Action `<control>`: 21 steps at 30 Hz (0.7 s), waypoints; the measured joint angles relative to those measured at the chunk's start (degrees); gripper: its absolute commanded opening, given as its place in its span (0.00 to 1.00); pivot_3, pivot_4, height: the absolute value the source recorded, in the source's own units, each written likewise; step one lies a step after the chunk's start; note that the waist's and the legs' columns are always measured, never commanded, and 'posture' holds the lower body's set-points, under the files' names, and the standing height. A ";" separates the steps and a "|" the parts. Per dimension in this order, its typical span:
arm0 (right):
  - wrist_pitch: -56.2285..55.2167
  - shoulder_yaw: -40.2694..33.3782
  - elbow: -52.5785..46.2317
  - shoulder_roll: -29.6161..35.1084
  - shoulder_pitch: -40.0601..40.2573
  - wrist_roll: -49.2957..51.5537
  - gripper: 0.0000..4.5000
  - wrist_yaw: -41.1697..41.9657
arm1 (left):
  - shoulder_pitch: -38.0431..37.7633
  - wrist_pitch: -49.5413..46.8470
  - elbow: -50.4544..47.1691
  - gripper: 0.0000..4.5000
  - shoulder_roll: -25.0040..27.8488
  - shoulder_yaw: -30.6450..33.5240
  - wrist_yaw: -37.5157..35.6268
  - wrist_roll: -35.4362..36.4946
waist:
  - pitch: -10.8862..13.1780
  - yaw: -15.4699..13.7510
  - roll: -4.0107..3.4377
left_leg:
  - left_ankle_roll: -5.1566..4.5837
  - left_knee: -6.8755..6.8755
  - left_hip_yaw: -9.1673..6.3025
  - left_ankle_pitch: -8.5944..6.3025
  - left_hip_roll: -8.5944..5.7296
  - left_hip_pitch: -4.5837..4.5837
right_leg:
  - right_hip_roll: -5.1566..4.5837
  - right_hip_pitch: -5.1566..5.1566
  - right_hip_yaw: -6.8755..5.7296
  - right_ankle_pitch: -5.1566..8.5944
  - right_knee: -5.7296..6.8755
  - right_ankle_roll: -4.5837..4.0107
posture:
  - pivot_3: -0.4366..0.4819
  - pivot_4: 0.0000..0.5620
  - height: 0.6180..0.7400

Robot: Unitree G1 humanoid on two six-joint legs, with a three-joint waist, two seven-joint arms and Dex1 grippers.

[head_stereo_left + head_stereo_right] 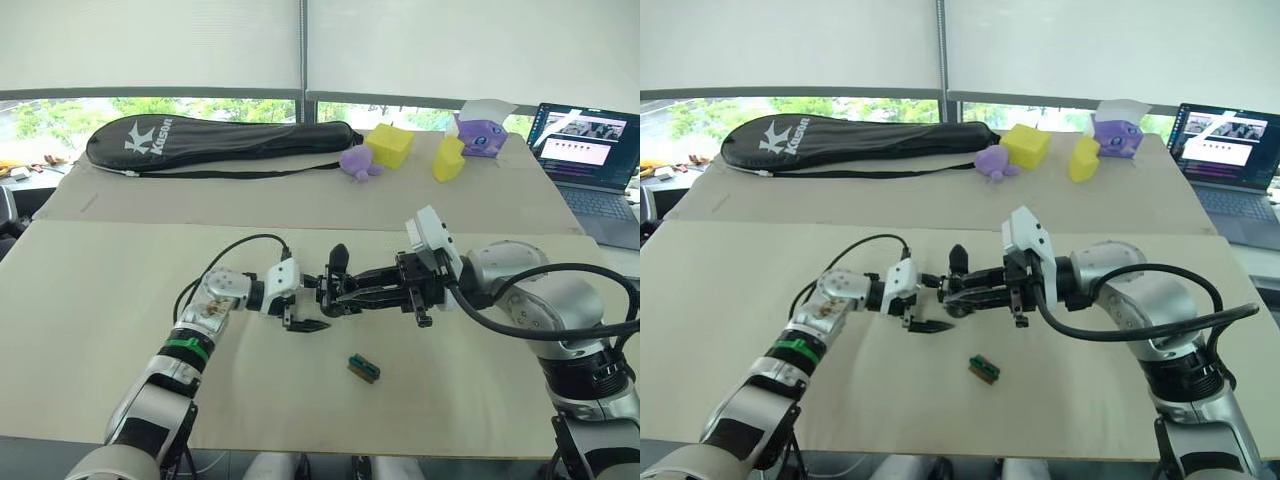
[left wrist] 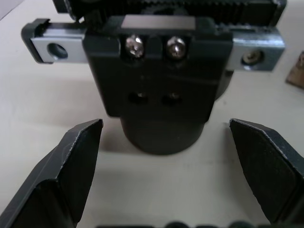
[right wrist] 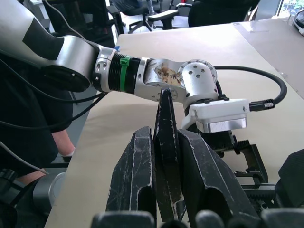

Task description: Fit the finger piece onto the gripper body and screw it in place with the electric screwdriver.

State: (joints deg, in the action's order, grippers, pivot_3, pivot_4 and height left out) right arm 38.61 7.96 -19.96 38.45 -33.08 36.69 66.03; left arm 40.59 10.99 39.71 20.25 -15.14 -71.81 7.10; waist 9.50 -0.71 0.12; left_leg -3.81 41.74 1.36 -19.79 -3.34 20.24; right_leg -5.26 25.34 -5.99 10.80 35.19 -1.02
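while my right pincer (image 1: 345, 290) clamps the finger piece (image 1: 339, 262), my left pincer (image 2: 166, 166) stands wide around the gripper body (image 2: 156, 85).
the body hangs over mid-bench (image 1: 120, 320), green block (image 1: 364, 368) nearby. i judge a tilted finger piece could miss its seat, and the wide left pincer won't steady the body.

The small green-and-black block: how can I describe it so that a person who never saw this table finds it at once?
Start at the beige table and find the two grippers meeting at its middle. The small green-and-black block lies alone on the table just in front of them, nearer the robot, touching nothing. It is tiny and rectangular; the yellow blocks at the far edge are much larger.
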 measured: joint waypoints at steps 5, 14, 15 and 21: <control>-1.00 0.23 0.02 -0.02 0.42 -0.58 0.07 -0.02 | 0.40 0.19 1.03 1.00 -0.90 0.31 -1.29 -0.14 | 0.00 0.01 0.00 | -0.01 0.00 -0.01 0.00 0.00 -0.01 | 0.00 -0.01 0.00 0.00 0.00 0.00 | 0.48 0.27 0.98; -11.31 4.04 6.30 -5.18 1.69 -7.33 0.07 1.15 | 2.39 2.11 4.67 0.51 -2.31 0.51 -2.20 -0.67 | -0.01 0.05 0.01 | -0.02 0.01 -0.01 0.00 -0.01 -0.02 | 0.05 -0.03 -0.03 0.00 0.02 0.00 | 0.48 0.27 0.98; -12.55 4.54 7.38 -5.92 1.67 -8.16 0.07 1.37 | 2.50 2.62 5.03 0.51 -2.44 0.54 -2.23 -0.78 | -0.01 0.03 0.01 | -0.02 0.02 -0.02 0.00 -0.01 -0.02 | 0.05 -0.04 -0.06 0.00 0.02 0.00 | 0.48 0.27 0.98; -19.22 5.02 15.39 -9.79 -0.82 -12.34 0.07 2.01 | 3.32 4.17 6.34 0.51 -2.83 0.60 -2.56 -1.79 | -0.01 0.03 0.00 | -0.01 0.04 -0.06 0.00 -0.03 -0.03 | 0.05 -0.10 -0.15 0.00 0.03 0.00 | 0.48 0.27 0.98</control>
State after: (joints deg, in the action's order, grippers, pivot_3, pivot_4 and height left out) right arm 19.40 12.99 -4.57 28.66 -33.90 24.35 68.04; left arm 43.91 15.15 46.05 17.42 -14.54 -74.36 5.31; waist 9.49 -0.67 0.12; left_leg -3.83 41.79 1.30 -19.79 -3.37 20.21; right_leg -5.21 25.24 -6.14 10.80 35.22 -1.02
